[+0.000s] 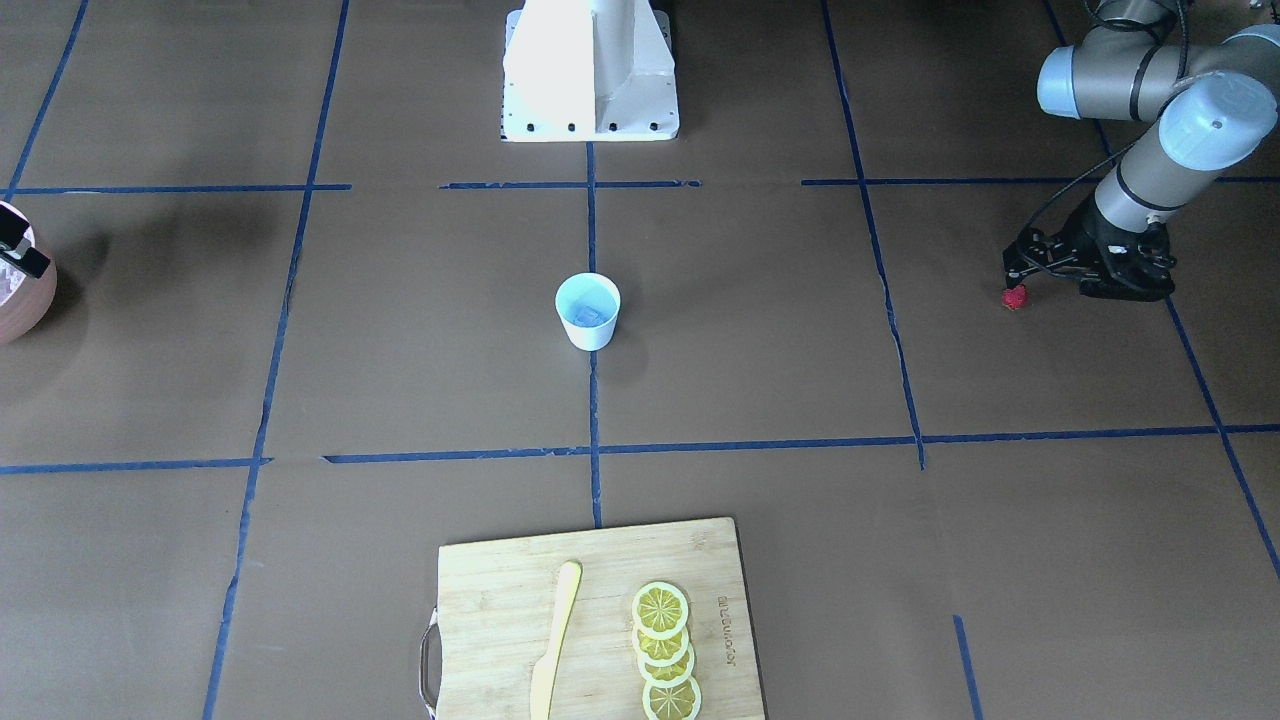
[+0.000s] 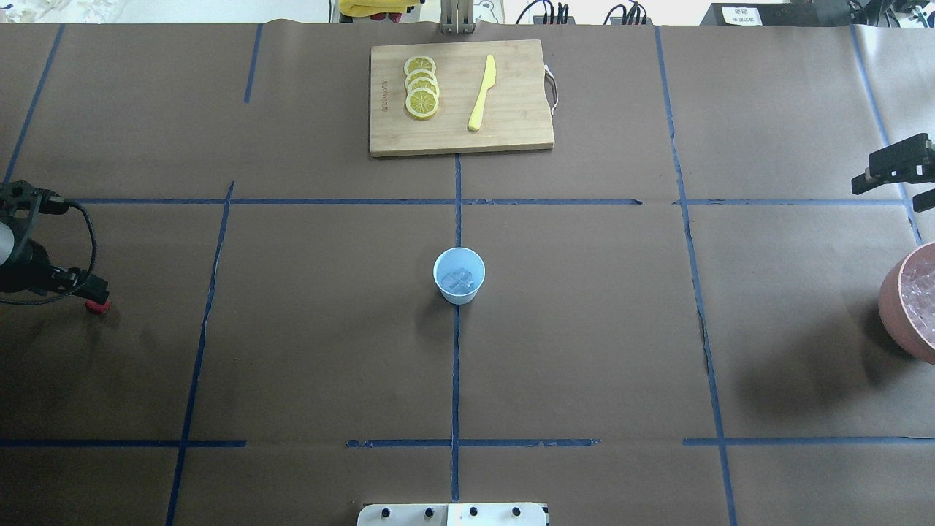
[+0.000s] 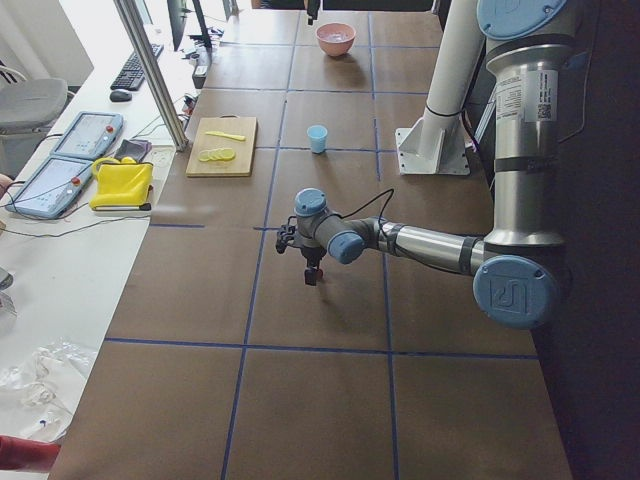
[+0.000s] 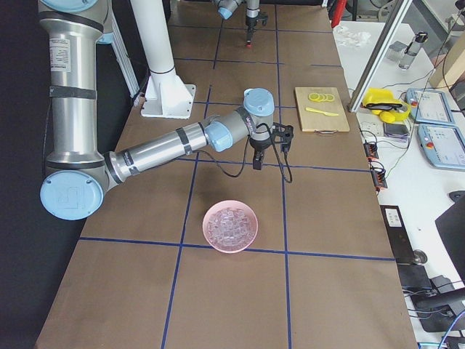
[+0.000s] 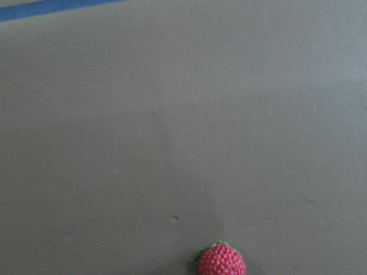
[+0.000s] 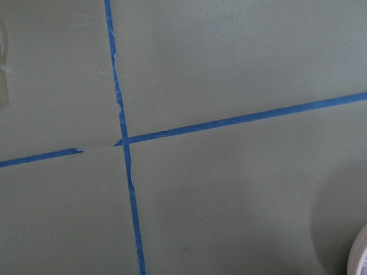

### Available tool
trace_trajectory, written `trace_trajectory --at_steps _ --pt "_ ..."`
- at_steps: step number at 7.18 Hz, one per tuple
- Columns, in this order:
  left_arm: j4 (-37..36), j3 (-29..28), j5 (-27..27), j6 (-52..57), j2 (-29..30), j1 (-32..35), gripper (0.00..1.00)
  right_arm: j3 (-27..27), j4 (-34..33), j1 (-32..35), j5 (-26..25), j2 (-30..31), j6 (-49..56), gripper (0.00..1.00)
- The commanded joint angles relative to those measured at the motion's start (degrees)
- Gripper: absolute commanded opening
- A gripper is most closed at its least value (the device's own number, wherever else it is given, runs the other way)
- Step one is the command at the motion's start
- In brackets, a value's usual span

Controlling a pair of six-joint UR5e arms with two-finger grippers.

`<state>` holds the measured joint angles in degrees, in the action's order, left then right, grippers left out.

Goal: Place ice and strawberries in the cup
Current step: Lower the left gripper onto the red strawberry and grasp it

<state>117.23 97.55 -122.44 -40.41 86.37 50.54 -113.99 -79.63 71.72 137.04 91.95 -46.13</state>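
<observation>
The white cup (image 2: 459,275) with a pale blue inside stands at the table's middle and holds clear ice cubes (image 2: 459,278); it also shows in the front view (image 1: 588,310). My left gripper (image 2: 95,298) is at the table's far left, well away from the cup, open just above a small red strawberry (image 2: 97,306) on the paper. The berry shows in the front view (image 1: 1014,297) and at the bottom edge of the left wrist view (image 5: 221,262). My right gripper (image 2: 862,172) hangs open and empty beyond the pinkish bowl (image 2: 909,307) of ice (image 4: 229,224).
A wooden cutting board (image 2: 511,131) at the far middle carries several lemon slices (image 2: 421,95) and a yellow knife (image 2: 482,91). The robot's white base (image 1: 590,70) stands at the near edge. Blue tape lines cross the brown paper.
</observation>
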Motion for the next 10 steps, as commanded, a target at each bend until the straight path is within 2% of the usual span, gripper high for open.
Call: trace_trajectory --at_steps 1,3,4,7,8,10 --pt "1.16 -1.22 0.01 -0.37 0.55 -0.79 0.95 0.00 0.01 0.00 -0.11 0.15 -0.01 1.00" --pt "1.16 -1.31 0.01 -0.37 0.64 -1.41 0.88 0.00 0.01 0.00 -0.02 0.16 -0.01 1.00" --pt "1.16 -1.22 -0.07 -0.45 0.64 -1.50 0.78 0.00 0.01 0.00 -0.02 0.24 -0.01 1.00" --pt "1.16 -1.31 -0.42 -0.02 0.73 -1.50 0.17 -0.18 0.01 0.00 -0.02 0.24 -0.01 1.00" --pt "1.16 -0.61 -0.60 -0.45 0.82 -1.41 0.01 -0.44 0.01 0.09 -0.02 0.33 -0.01 1.00" --pt "0.38 5.77 -0.52 -1.67 2.65 -1.41 0.00 -0.62 0.01 0.17 -0.02 0.33 -0.01 1.00"
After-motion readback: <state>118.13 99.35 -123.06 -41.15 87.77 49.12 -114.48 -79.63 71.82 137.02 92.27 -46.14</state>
